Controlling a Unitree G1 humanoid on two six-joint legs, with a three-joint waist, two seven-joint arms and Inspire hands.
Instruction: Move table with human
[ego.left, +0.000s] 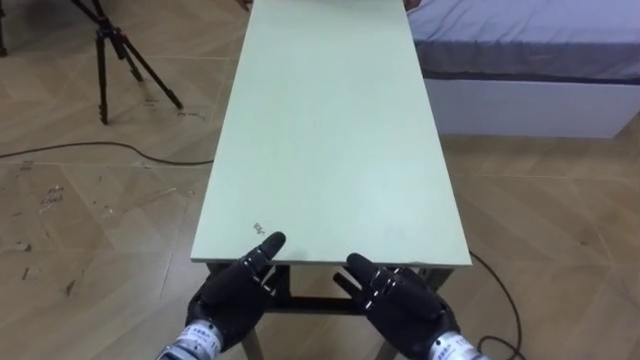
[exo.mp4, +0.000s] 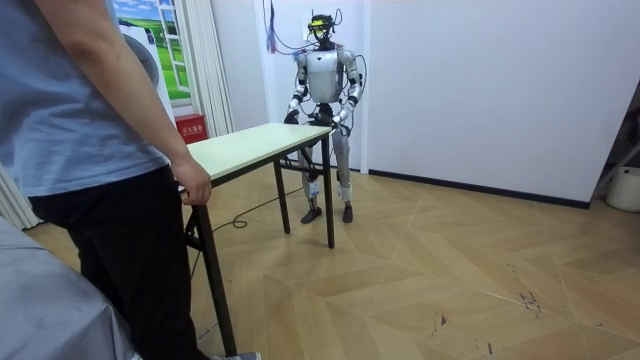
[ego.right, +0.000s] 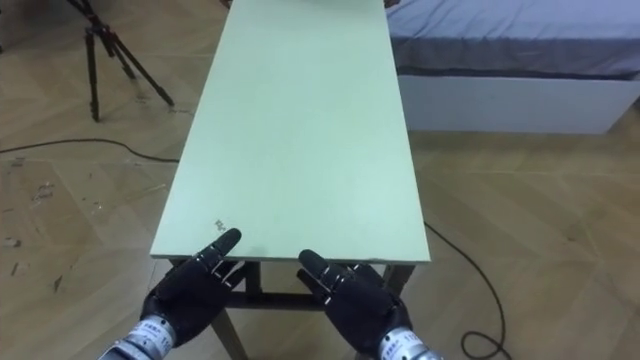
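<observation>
Left hand (ego.left: 232, 296) and right hand (ego.left: 398, 296) reach open-fingered, holding nothing, to the worktop's (ego.left: 330, 130) near edge; a person (exo.mp4: 90, 150) holds its far edge.

The long pale-green table (ego.left: 330, 120) stands on dark legs on the herringbone wood floor (ego.left: 90, 230), its top bearing a small dark mark (ego.left: 258, 227) near the robot's end, while a black tripod (ego.left: 103, 60) and a low bed (ego.left: 530, 45) stand on that floor on either side.
</observation>
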